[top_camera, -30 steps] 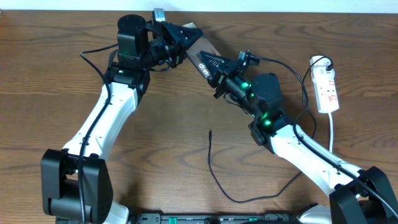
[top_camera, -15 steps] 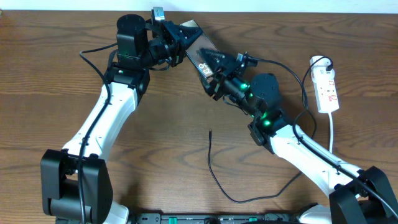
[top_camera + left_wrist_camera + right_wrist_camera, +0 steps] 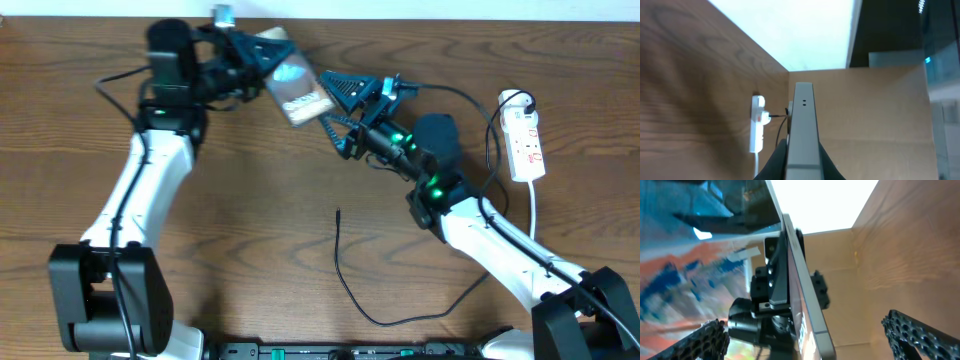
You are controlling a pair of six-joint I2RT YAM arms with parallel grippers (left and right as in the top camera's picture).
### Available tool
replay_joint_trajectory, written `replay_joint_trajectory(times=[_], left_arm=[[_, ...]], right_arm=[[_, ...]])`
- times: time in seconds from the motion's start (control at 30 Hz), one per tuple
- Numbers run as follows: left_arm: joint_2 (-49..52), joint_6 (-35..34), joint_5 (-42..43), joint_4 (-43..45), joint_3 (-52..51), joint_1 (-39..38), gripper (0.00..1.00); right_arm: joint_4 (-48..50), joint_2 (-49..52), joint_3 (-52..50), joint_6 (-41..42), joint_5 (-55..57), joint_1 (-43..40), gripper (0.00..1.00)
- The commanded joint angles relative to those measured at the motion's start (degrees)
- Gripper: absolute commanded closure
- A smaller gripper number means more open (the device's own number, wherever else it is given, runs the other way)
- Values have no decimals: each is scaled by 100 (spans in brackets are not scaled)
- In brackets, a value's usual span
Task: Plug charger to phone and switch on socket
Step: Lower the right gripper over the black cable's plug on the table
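Left hand (image 3: 262, 62) clamps the phone (image 3: 296, 86) above the worktop (image 3: 250, 220), edge outward, likely for plugging — right hand (image 3: 341, 108), spread apart (and empty), waits beside it, free to fetch the charger (image 3: 340, 275).

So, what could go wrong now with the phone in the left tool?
The left tool grips the phone by one end only, so it could tilt or slip. The open right tool sits close beside it and could knock it. The charger lies apart, unheld.

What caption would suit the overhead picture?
Left gripper holds the phone, open right gripper beside it, charger not yet plugged.
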Motion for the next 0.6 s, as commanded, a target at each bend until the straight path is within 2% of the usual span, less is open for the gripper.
replay_joint_trajectory(times=[0.0, 0.1, 0.23, 0.47, 0.57], left_arm=[[-92, 957, 1499, 61, 63, 562, 93], [-92, 1709, 2343, 63, 63, 903, 93], [-92, 2653, 3132, 63, 63, 1161, 92], [-90, 3877, 3215, 61, 57, 1211, 93], [-90, 4485, 3217, 61, 57, 1213, 92]], right_arm=[[2, -17, 26, -1423, -660, -208, 1], [-319, -17, 26, -2017, -890, -223, 1], [-1508, -17, 26, -2761, -953, -131, 1], [-3233, -17, 28, -4221, -951, 358, 1], [-4024, -17, 37, -5174, -1126, 625, 1]])
